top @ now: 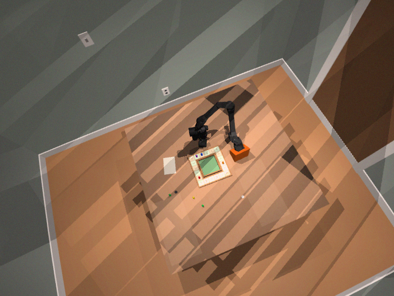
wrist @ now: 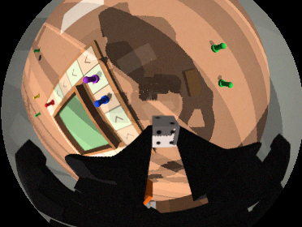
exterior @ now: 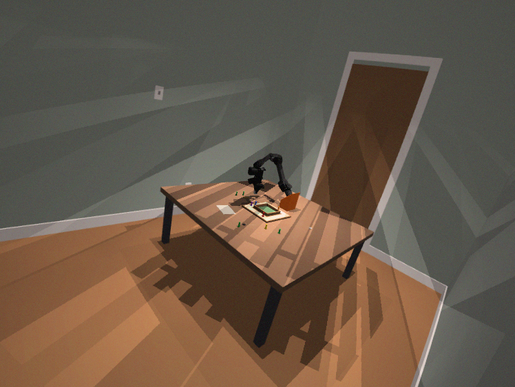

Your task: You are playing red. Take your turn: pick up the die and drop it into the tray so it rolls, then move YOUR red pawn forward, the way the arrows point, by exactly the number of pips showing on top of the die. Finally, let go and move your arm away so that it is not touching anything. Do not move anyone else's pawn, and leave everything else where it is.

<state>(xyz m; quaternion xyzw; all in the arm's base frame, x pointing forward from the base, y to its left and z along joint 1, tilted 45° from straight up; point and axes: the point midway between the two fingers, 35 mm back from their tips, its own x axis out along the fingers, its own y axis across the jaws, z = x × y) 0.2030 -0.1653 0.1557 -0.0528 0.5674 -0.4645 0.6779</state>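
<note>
My gripper (top: 202,145) (exterior: 257,191) (wrist: 163,128) is shut on the grey die (wrist: 164,126), which sits between the fingertips, seemingly above the table; its top face is hard to read. The board (top: 227,173) (exterior: 284,216) (wrist: 88,60) is a square ring of arrow-marked tiles around the green-floored tray (top: 209,165) (exterior: 267,210) (wrist: 81,123), which is empty. The red pawn (top: 199,177) (exterior: 263,214) (wrist: 49,104) stands on the side of the ring away from me. The purple pawn (top: 196,156) (wrist: 90,79) and blue pawn (top: 201,154) (wrist: 101,100) stand on the near side.
An orange pawn (top: 223,162) stands on the ring beside an orange box (top: 239,154) (exterior: 289,202). Two green pawns (wrist: 218,47) (wrist: 226,83) and a brown block (wrist: 192,82) are near my gripper. Beyond the board are a yellow pawn (top: 193,197), a dark piece (top: 175,191) and a white piece (top: 242,196).
</note>
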